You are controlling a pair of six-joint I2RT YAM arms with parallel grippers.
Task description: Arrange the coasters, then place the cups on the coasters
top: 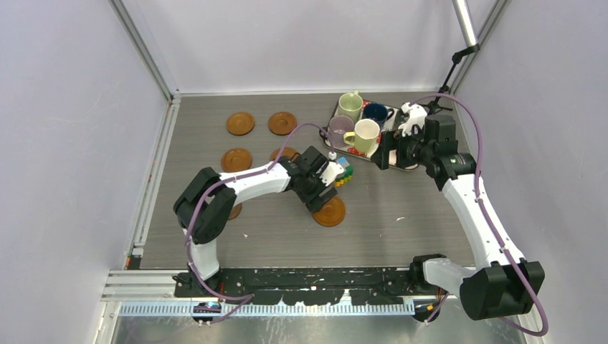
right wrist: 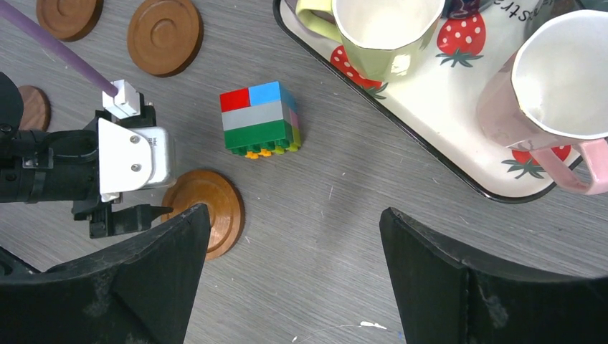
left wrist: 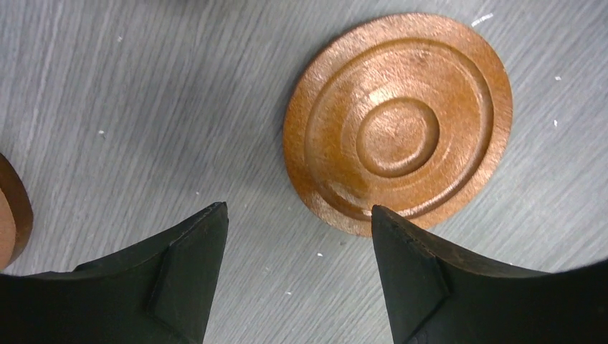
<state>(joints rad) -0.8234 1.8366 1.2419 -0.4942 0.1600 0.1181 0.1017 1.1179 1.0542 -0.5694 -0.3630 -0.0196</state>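
Between parted jaws of left gripper (left wrist: 297, 209), nothing; just beyond its tips, on grey table (left wrist: 143, 107), round brown wooden coaster (left wrist: 398, 122) lying flat, ringed face up, no long axis. At right gripper (right wrist: 294, 213), jaws wide, empty, near white strawberry-print tray (right wrist: 444, 122) of mugs (right wrist: 387, 29).

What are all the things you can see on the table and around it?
coasters: six, brown, spread over the left and middle; two partly hidden by the left arm
cups: four seen, light green, dark blue, mauve, pale yellow, all on the tray
tray: one, white with strawberries, far right
block toy: one, many colours, between tray and nearest coaster
table: one, grey
left fingers: two, black, open and empty, by the nearest coaster
right fingers: two, black, open and empty, by the tray
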